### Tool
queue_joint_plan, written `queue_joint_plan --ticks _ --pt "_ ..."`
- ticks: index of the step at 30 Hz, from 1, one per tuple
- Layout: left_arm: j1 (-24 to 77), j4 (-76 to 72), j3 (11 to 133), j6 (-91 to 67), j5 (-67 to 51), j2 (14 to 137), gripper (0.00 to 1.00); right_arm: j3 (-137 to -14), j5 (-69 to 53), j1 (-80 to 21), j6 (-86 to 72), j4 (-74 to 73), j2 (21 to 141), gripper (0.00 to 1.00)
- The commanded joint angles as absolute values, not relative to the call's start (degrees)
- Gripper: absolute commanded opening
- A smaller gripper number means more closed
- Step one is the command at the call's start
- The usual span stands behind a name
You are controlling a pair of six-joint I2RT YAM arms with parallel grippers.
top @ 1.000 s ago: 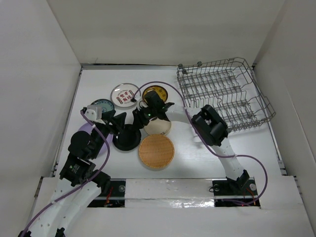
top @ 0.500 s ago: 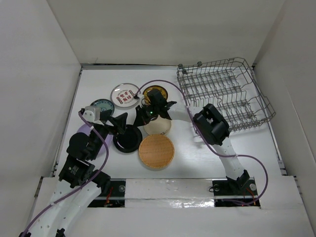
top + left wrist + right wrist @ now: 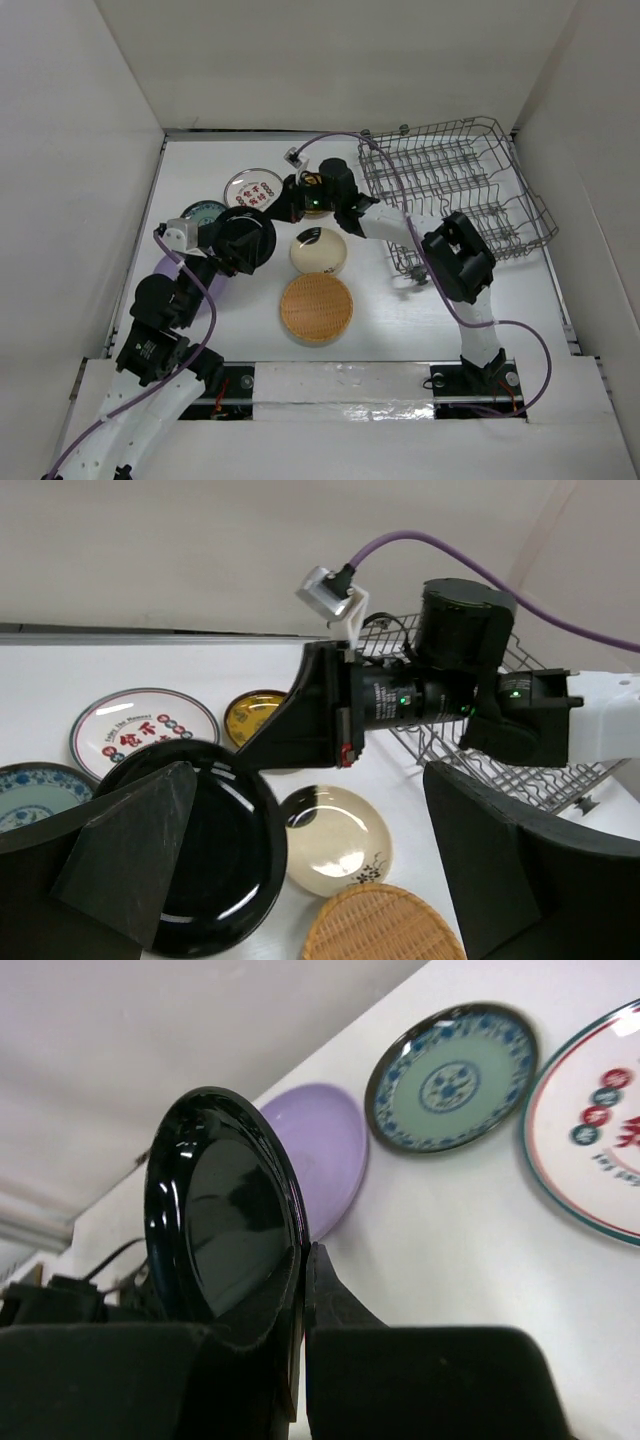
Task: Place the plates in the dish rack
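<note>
The black plate hangs tilted above the table, its rim pinched by my right gripper. The right wrist view shows those jaws shut on the edge of the black plate. My left gripper stands wide open above the black plate, one finger in front of its face. On the table lie a cream plate, a woven orange-tan plate, a white plate with red marks, a teal plate and a lavender plate. The dish rack stands at the back right, holding no plates.
A dark yellow plate lies under the right arm's wrist. White walls close in the table on the left, back and right. The right arm's purple cable arcs over the rack's left corner.
My right gripper has shut on the black plate's rim and raised it toward the back left. My left gripper has opened wide.
</note>
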State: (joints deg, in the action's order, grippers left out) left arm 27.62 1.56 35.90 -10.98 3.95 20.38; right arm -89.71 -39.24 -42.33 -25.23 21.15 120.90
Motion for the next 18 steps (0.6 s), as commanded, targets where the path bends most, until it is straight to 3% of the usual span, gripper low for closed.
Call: queue_joint_plan --ticks 1,9,18 --pt "27.33 -1.14 36.04 -10.99 3.51 18.99 0.99 -86.14 -33.41 -38.95 -31.02 32.07 116.55 0.00" --pt "27.33 -1.23 36.04 -11.42 1.58 16.44 0.99 -74.45 -10.05 -25.33 -29.89 31.56 99.26 0.00" --pt "27.33 -1.84 35.95 -12.22 -3.25 13.71 0.99 -65.14 18.45 -10.03 -21.10 33.48 90.71 0.00"
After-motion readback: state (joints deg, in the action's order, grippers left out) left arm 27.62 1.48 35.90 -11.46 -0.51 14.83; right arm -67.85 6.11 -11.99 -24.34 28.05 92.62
